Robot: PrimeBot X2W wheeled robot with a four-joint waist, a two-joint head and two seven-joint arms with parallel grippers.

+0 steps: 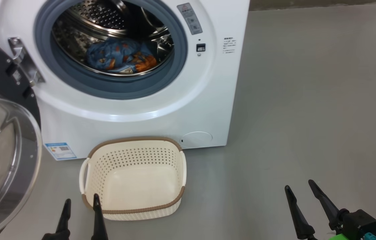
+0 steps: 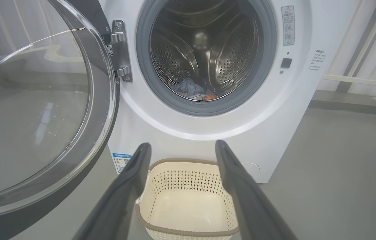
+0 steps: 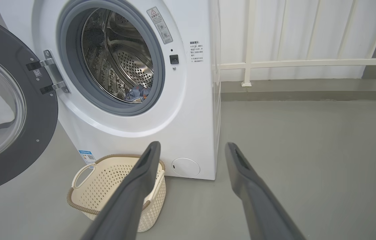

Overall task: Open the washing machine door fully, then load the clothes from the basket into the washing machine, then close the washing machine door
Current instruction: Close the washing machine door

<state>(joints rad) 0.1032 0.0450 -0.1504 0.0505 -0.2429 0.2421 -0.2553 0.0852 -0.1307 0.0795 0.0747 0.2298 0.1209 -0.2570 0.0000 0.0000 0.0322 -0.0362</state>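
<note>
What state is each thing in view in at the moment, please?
washing machine door: swung wide open
washing machine: open, loaded
clothes: lying inside the washing machine
basket: upright, empty
left gripper: open, holding nothing
right gripper: open, holding nothing
</note>
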